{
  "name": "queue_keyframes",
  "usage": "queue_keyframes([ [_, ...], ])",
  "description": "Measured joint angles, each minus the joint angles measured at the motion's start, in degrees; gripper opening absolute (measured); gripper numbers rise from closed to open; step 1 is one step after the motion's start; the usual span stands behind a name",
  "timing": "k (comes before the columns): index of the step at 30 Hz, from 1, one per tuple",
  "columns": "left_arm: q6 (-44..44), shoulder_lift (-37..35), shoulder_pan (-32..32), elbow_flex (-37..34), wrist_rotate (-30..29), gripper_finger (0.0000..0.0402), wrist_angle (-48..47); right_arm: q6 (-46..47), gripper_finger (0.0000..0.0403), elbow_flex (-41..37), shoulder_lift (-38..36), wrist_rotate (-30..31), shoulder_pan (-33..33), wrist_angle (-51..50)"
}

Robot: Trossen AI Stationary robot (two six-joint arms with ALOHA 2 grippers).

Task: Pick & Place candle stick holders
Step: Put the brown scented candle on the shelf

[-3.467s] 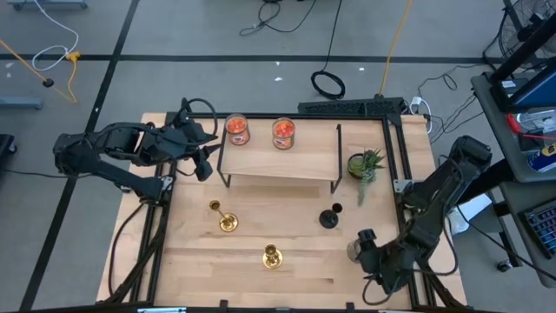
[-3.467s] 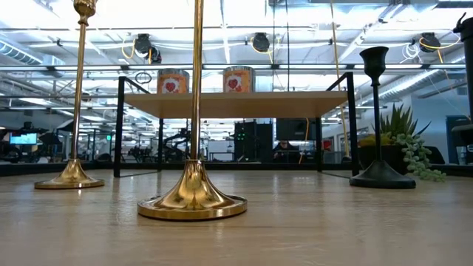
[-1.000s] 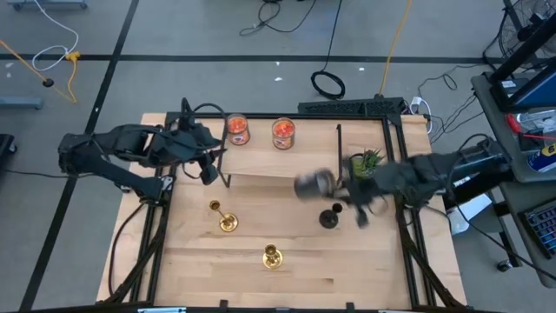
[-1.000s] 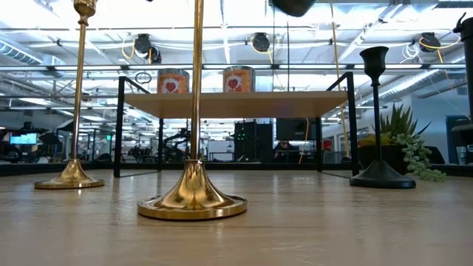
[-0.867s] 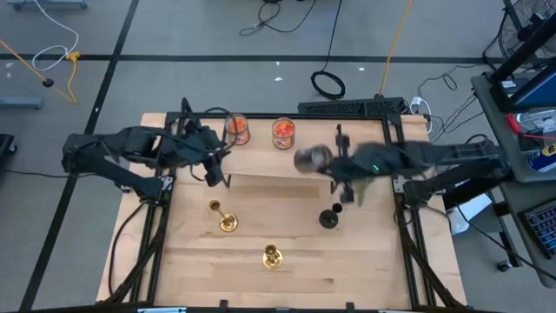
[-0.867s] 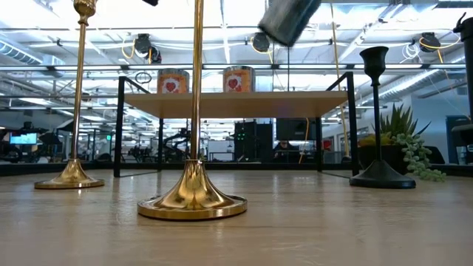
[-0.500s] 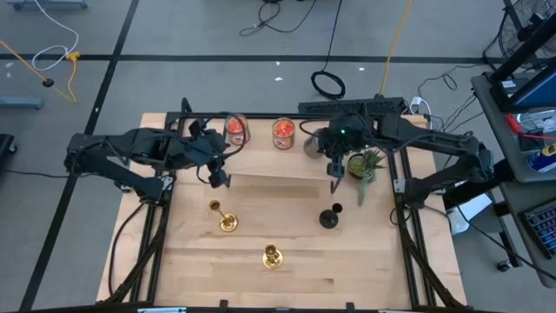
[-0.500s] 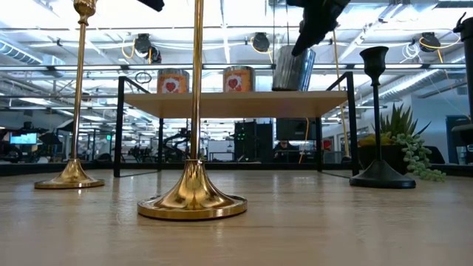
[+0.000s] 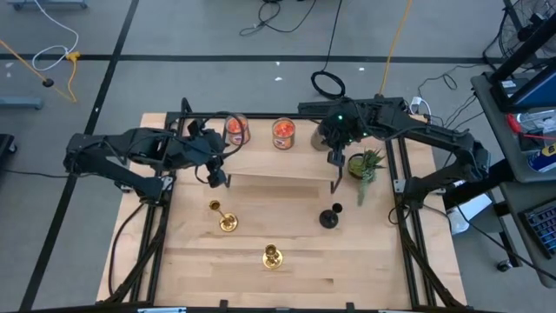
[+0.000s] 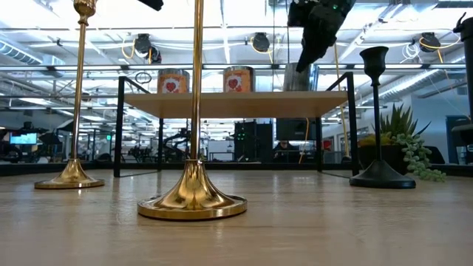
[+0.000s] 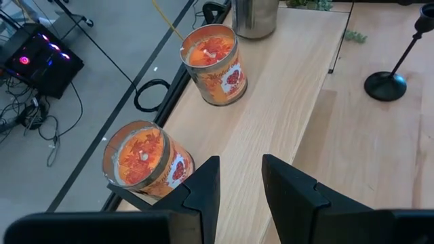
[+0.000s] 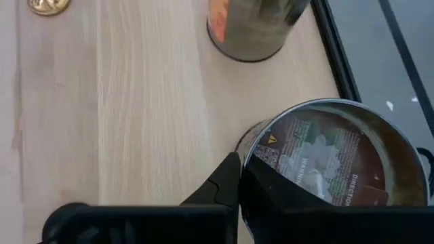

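Two gold candle stick holders (image 9: 224, 219) (image 9: 272, 256) and a black one (image 9: 330, 216) stand on their round bases on the wooden table. A grey jar candle (image 10: 295, 77) stands at the right far part of the low shelf (image 9: 278, 165), with my right gripper (image 12: 239, 177) shut on it from above. My left gripper (image 11: 241, 183) hovers open over the shelf's left end, beside an orange jar candle (image 11: 144, 157), with nothing between its fingers. My right gripper pinches the grey jar's rim (image 12: 252, 157), one finger (image 12: 224, 184) outside the wall and the other inside the jar. The fingers slant down at it from above. In the low view the jar stands upright with its bottom on the shelf top.
Two orange jar candles (image 9: 236, 129) (image 9: 283, 132) stand on the shelf's far left part. A small green potted plant (image 9: 365, 165) sits right of the shelf. A black frame (image 9: 395, 156) runs along the table's sides. Bare wood lies near the front edge.
My right gripper has carried the grey jar from above the table's right middle toward the far edge and lowered it. The jar hung tilted in the air and now stands upright on the shelf. My left gripper has shifted a little toward the right.
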Motion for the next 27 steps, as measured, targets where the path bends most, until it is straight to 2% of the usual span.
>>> queue_keyframes([
  [10, -0.1, 0.0, 0.0, 0.0, 0.0, 0.0118, 0.0, -1.7, 0.004, 0.0, 0.1, -0.8, 0.1, 1.1],
  [15, -0.5, 0.0, 0.0, 0.0, 0.0, 0.0118, 0.0, -2.8, 0.0059, -0.1, 0.1, 2.4, 0.1, 4.1],
  [18, -1.2, 0.0, -0.5, 0.0, 0.1, 0.0118, -0.4, -4.4, 0.0075, -0.1, 0.1, 2.0, 0.1, 4.6],
  [27, -5.5, -1.0, -9.5, 0.0, 0.1, 0.0118, -2.6, -4.5, 0.0124, -0.1, -2.3, 2.1, 3.3, 6.1],
])
